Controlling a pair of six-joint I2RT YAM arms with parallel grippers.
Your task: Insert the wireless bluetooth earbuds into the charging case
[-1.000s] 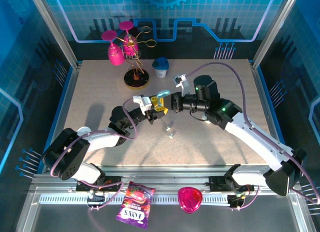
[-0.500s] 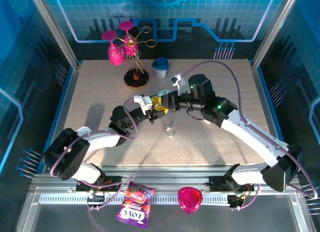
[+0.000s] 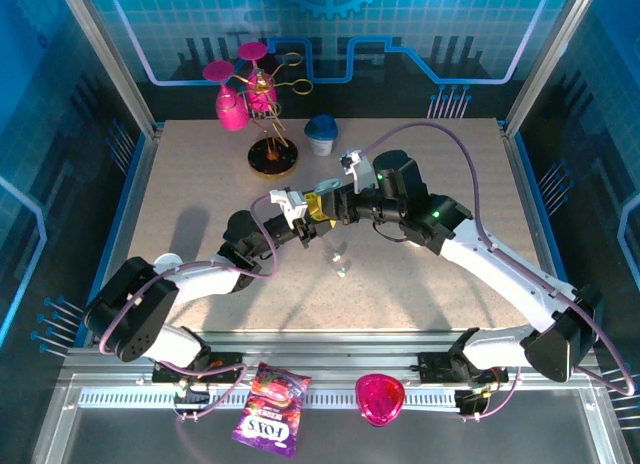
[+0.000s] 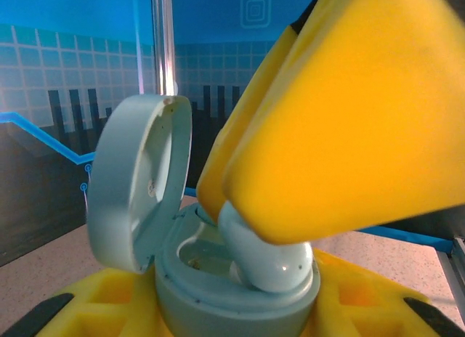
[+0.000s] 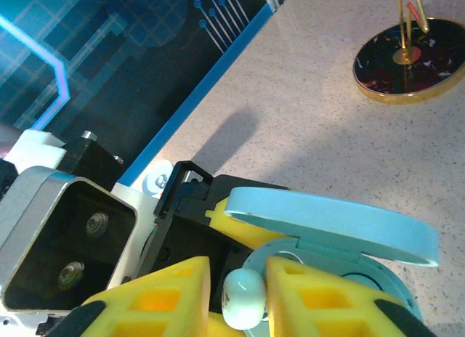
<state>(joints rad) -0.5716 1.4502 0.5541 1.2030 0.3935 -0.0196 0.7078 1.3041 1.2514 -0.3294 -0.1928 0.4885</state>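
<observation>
The left gripper (image 3: 308, 217) is holding the charging case (image 4: 232, 304) up off the table (image 3: 200, 184), with its jaws squeezed shut on the two sides of the case. The lid (image 4: 138, 184) is standing open, off to one side of the right jaws and not in their way. The right gripper (image 5: 238, 297) is pushing in from the other side with one earbud (image 4: 270, 261) between its yellow fingers (image 4: 341, 119). The round end of the earbud is poking out past the fingertips and is sitting in a socket of the case, right under those tips. Its stem is hidden up between the fingers, so the long way of the earbud seems to be running along the fingers. The right jaws are standing a little apart around the earbud, and they are opening to let it go. The socket nearer the lid (image 4: 200, 261) is looking empty.
</observation>
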